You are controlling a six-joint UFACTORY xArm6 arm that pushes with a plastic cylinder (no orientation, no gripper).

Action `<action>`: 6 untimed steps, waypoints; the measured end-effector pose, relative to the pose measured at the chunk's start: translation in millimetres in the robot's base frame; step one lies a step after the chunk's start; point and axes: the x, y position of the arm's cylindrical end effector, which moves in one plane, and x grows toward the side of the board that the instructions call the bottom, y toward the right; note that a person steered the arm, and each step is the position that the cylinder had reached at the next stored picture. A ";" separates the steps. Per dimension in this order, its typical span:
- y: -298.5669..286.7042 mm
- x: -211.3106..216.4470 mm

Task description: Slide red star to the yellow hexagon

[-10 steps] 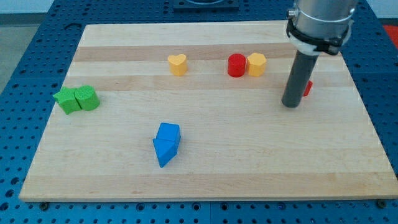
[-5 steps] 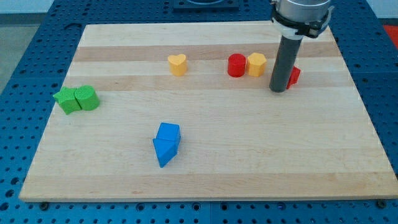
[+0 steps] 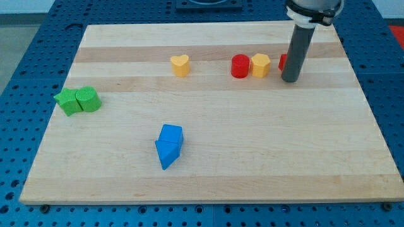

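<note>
Hiding most of red star [image 3: 283, 62]: my tip [image 3: 290, 80].

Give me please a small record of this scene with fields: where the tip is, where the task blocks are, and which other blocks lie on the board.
tip: my tip is at the view's upper right, just right of the yellow hexagon
red star: red star mostly hidden behind the rod, right of the hexagon, a small gap between
yellow hexagon: yellow hexagon touching the red cylinder on its left
other blocks: yellow heart; two green blocks at the left; two blue blocks at lower centre
board: wooden board
</note>
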 end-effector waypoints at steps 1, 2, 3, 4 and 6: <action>16.1 4.2; 40.1 -5.9; 46.6 -27.0; 32.3 -33.2; 2.3 -32.7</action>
